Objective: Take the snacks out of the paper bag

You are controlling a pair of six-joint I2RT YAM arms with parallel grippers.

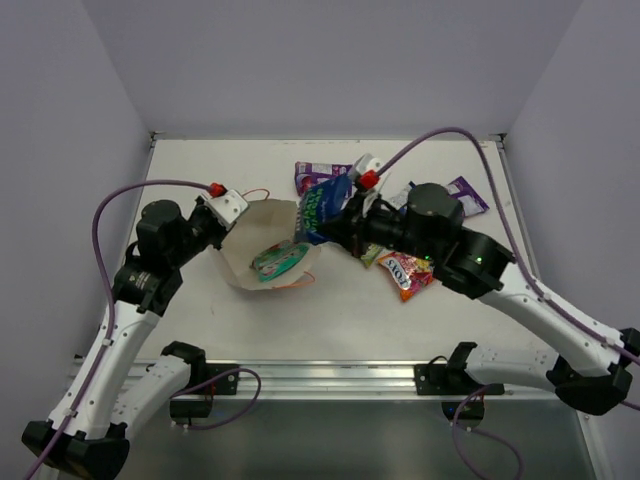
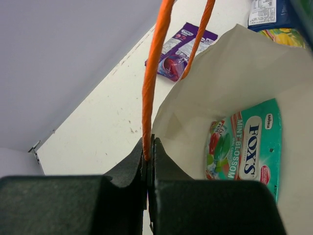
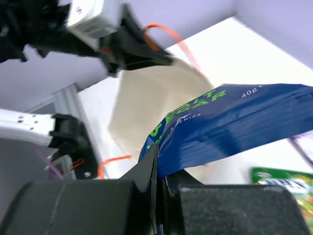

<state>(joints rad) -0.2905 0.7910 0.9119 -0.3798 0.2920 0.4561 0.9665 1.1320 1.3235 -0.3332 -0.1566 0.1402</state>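
The beige paper bag (image 1: 262,240) stands open and upright left of mid table. My left gripper (image 1: 231,214) is shut on its orange handle (image 2: 151,83) and on the bag's rim, holding the mouth open. A teal-pink packet (image 2: 247,147) lies inside the bag (image 2: 234,73); it also shows in the top view (image 1: 279,261). My right gripper (image 1: 337,226) is shut on a blue packet with green lettering (image 3: 230,125), held just right of the bag's mouth (image 3: 151,98); the packet also shows from above (image 1: 322,208).
Other packets lie on the table right of the bag: a purple one (image 1: 318,174) at the back, another purple one (image 1: 466,194) far right, an orange-red one (image 1: 406,274) under my right arm, a green-yellow one (image 3: 288,188). Side walls close in left and right.
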